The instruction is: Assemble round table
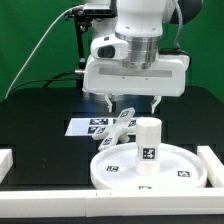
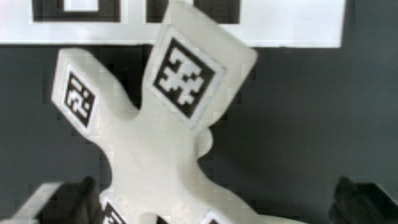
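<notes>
1. Base piece (image 1: 120, 129): centre of the exterior frame, leaning on the disc's rim, tagged arms raised for grasping.
2. Round disc (image 1: 110, 172): lower centre; cylinder leg (image 1: 148, 150) upright on it, apparently fitted.
3. Gripper (image 1: 131, 101): above, fingers wide, straddling base piece, holding nothing.
4. Marker board (image 1: 84, 126): behind.

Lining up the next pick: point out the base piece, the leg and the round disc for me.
base piece (image 2: 169, 150), wrist view, its middle body.
leg (image 1: 148, 140), exterior view, its upright side.
round disc (image 1: 185, 172), exterior view, its rim.

A black table (image 1: 40, 125) is seen. On it are set the round disc (image 1: 115, 170), the marker board (image 1: 85, 127), and white border rails (image 1: 45, 205) along its near edge.
</notes>
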You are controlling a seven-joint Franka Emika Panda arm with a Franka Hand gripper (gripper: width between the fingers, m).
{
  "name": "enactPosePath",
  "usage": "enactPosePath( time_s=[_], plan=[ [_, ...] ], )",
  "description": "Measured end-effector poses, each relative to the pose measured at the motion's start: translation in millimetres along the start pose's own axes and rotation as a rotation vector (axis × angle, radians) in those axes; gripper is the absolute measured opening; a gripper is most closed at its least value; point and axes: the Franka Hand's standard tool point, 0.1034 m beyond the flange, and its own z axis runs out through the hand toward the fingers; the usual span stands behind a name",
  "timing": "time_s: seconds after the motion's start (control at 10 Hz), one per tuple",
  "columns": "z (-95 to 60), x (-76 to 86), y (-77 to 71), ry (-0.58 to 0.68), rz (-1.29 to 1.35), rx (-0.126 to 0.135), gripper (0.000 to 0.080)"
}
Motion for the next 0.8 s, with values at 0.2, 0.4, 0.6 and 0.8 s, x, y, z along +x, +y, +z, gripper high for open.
enactPosePath(
  time_s=[0.2, 0.4, 0.6, 0.8],
  plan=[
    [1.1, -0.4, 1.9, -0.002, 0.0, 0.002, 0.0649],
    [-0.9, 0.0, 3.5, -0.007, -0.011, 0.013, 0.0649],
    [-21.8, 11.0, 21.9, -0.017, -0.025, 0.137, 0.0649],
    [-22.2, 10.5, 40.6, -0.005, -0.042, 0.209, 0.0649]
  ],
)
